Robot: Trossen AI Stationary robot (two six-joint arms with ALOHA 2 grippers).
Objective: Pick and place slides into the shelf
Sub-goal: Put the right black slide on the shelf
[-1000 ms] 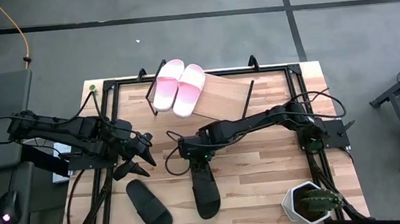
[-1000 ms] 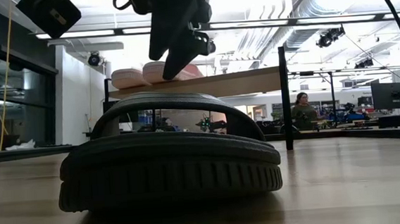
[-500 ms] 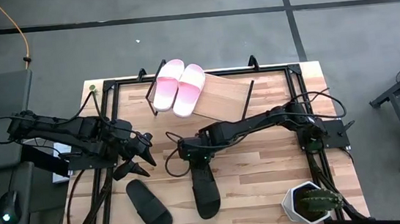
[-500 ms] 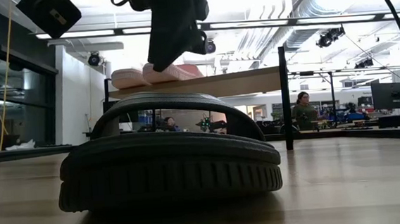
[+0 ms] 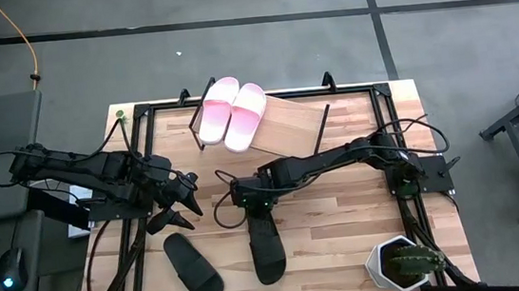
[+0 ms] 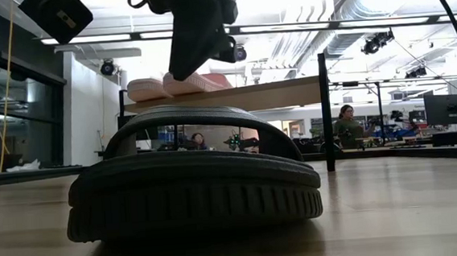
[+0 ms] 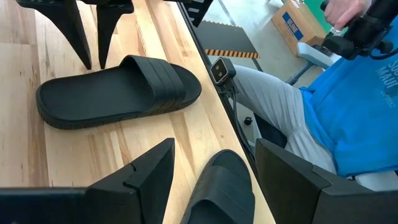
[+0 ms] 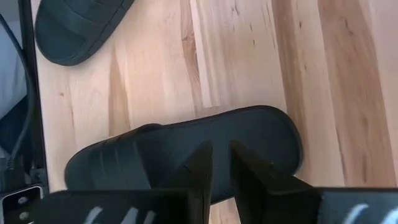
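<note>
1. Already resting side by side at the left end of the slanted light-wood shelf board (image 5: 287,128): two light pink wide-strap slides (image 5: 244,116).
2. Lying flat on the pale wooden tabletop (image 5: 343,223), near its front edge and a little apart: one black wide-strap slide (image 5: 267,250) in the middle, and a second black slide (image 5: 193,266) to its left.
3. Poised directly above the heel end of the middle black slide (image 8: 261,137): right gripper (image 5: 249,209). Fingers drawn almost together with only a slim gap, nothing between them. Clear of the slide in the low view, hanging just above it.
4. Waiting just beside the second black slide: left gripper (image 5: 187,210), fingers about half open, holding nothing.
5. Judged step: reaching for the third of four slides, with no grasp made. Roughly half done, going by the pink pair on the board.
6. Called for next, most likely: spread those fingers again, lower them astride the heel end, close, lift, and carry to the bare stretch of board right of the pink pair.
</note>
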